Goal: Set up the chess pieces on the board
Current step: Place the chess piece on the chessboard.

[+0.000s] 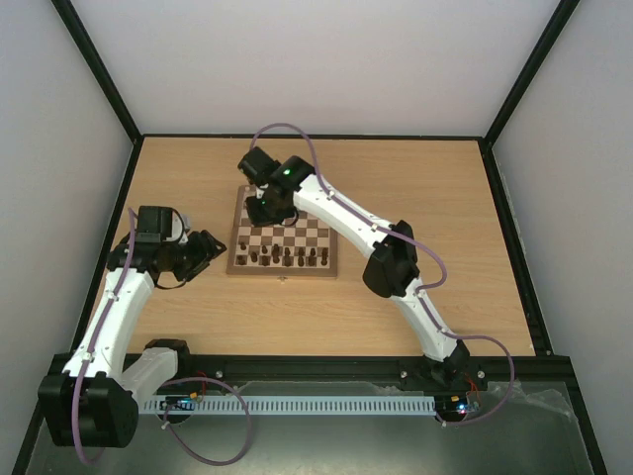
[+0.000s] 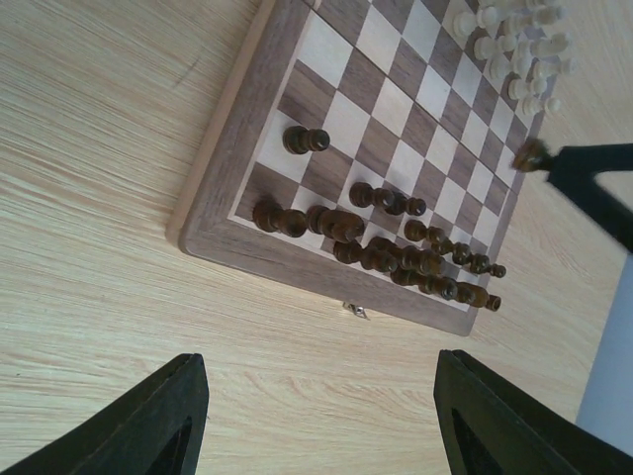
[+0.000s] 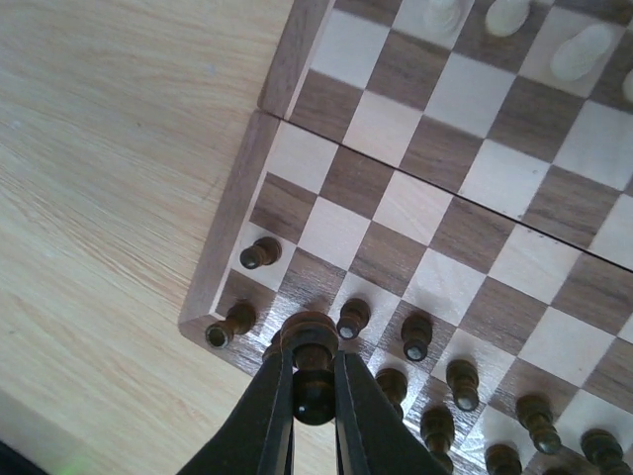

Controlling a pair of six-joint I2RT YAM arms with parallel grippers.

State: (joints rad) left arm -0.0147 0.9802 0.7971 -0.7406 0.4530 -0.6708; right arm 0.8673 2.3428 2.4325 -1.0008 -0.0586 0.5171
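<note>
The board (image 1: 307, 230) lies mid-table. Dark brown chess pieces (image 1: 287, 258) stand in its two near rows; they also show in the left wrist view (image 2: 396, 259) and the right wrist view (image 3: 415, 336). My right gripper (image 1: 265, 205) is shut on one dark pawn (image 3: 310, 332) and holds it in the air above the board's left side (image 3: 232, 213), the dark pieces below it. It also shows in the left wrist view (image 2: 584, 178) with the pawn (image 2: 531, 155). My left gripper (image 2: 321, 361) is open and empty over bare table beside the board (image 2: 237, 242), left of it in the top view (image 1: 208, 249).
Cream-white chessmen (image 2: 514, 49) stand along the board's far rows, also in the right wrist view (image 3: 584, 49). A small metal clasp (image 2: 356, 311) sticks out of the board's edge. The right arm (image 1: 346, 218) stretches across the board. Black frame rails edge the tabletop.
</note>
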